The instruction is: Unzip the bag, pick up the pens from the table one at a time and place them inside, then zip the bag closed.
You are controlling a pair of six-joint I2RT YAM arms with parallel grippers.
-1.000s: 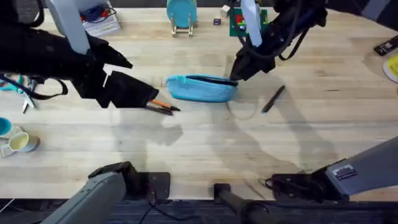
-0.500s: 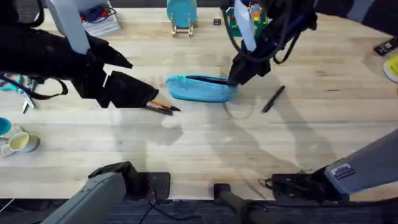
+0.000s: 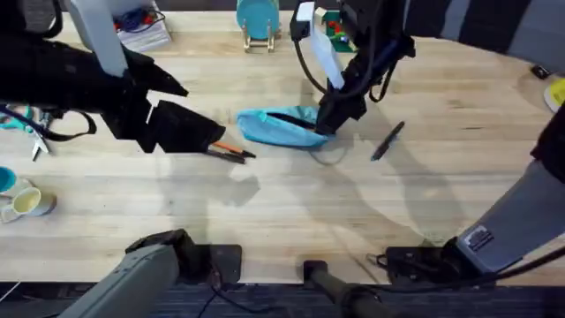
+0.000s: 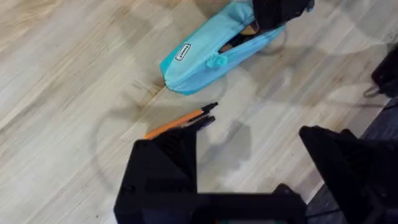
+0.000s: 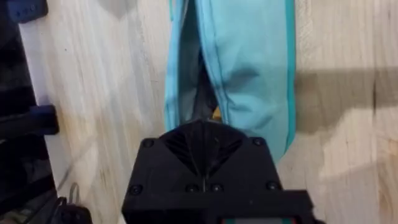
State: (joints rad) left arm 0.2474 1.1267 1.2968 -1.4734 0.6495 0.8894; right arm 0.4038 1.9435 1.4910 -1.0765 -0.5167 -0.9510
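The light blue bag lies mid-table, its zipper partly open on a dark interior. My right gripper is at the bag's right end, its fingers shut and pushed into the open slot. Something orange-yellow shows inside the slot. One black pen lies to the right of the bag. An orange pen with a dark tip and a dark pen lie left of the bag, just beyond my left gripper. In the left wrist view that gripper stands open and empty above the table, close to an orange pen and short of the bag.
A teal stand and a green item sit at the far edge. Scissors and cups are at the left. A yellow thing is at the right edge.
My right gripper has moved left along the bag, and the bag's right end has bunched leftward with it. The left arm and the pens have not moved.
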